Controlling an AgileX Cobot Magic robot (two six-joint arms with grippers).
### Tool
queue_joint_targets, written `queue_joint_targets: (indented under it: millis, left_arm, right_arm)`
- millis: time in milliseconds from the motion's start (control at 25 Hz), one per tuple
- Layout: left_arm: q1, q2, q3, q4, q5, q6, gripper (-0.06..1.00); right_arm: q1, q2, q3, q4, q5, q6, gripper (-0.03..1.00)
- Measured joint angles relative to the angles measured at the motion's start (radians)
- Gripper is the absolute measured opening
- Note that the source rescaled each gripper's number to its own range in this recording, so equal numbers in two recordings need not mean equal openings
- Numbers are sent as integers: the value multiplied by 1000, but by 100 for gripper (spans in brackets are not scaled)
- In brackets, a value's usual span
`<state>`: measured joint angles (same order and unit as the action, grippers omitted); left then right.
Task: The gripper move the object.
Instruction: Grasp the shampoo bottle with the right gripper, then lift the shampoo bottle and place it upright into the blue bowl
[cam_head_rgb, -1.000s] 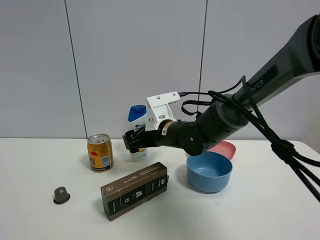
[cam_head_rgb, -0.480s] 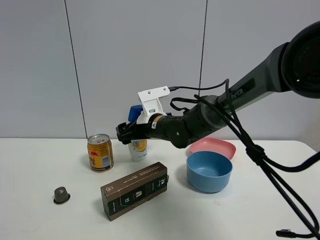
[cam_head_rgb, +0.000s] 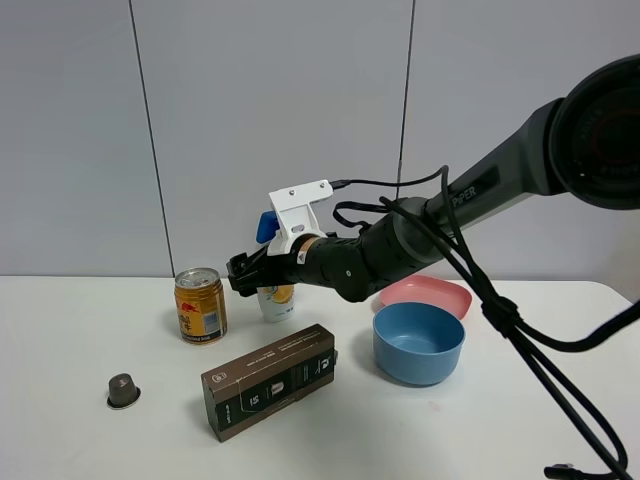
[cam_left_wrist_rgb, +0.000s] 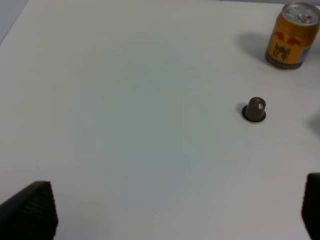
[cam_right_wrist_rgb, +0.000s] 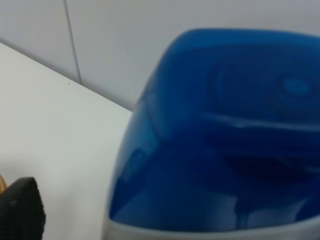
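Nearest the front edge of the white worktop (cam_head_rgb: 80, 330), a small dark coffee capsule (cam_head_rgb: 123, 390) sits at the left, beside a long matte dark brown carton (cam_head_rgb: 270, 381) lying flat. The left gripper (cam_left_wrist_rgb: 170, 212), seen only by its own camera, hangs over bare worktop, its fingers far apart with nothing between them. Farther back are a smooth blue bowl (cam_head_rgb: 418, 344) on the right and a glossy gold-and-red drink can (cam_head_rgb: 200, 306) on the left, with a shallow pink plate (cam_head_rgb: 430, 294) behind the bowl. Toward the far edge, between can and plate, the white shampoo bottle (cam_head_rgb: 277, 299) stands upright. The right gripper (cam_head_rgb: 243, 272) is at its mid-height with jaws spread wide. The one visible finger (cam_right_wrist_rgb: 20, 212) is clear of the plastic, and the rounded blue cap (cam_right_wrist_rgb: 220, 125) fills the wrist camera. The bottle looks light, slick and slightly squeezable, and tall enough to tip; a hold across the body below the cap seems safest. A pale panelled wall (cam_head_rgb: 80, 130) stands behind.
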<state>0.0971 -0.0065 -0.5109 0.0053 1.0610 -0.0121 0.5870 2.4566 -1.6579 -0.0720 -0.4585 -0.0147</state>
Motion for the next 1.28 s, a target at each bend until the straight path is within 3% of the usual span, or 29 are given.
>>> queue_joint_targets:
  millis: [80,520,1280]
  left_arm:
    - [0,0,0,0,0,0,100]
    - [0,0,0,0,0,0,100]
    - [0,0,0,0,0,0,100]
  right_arm:
    - [0,0,0,0,2,0,68]
    - [0,0,0,6,9,1,1]
    - [1,-7,-6,72,53,1,1]
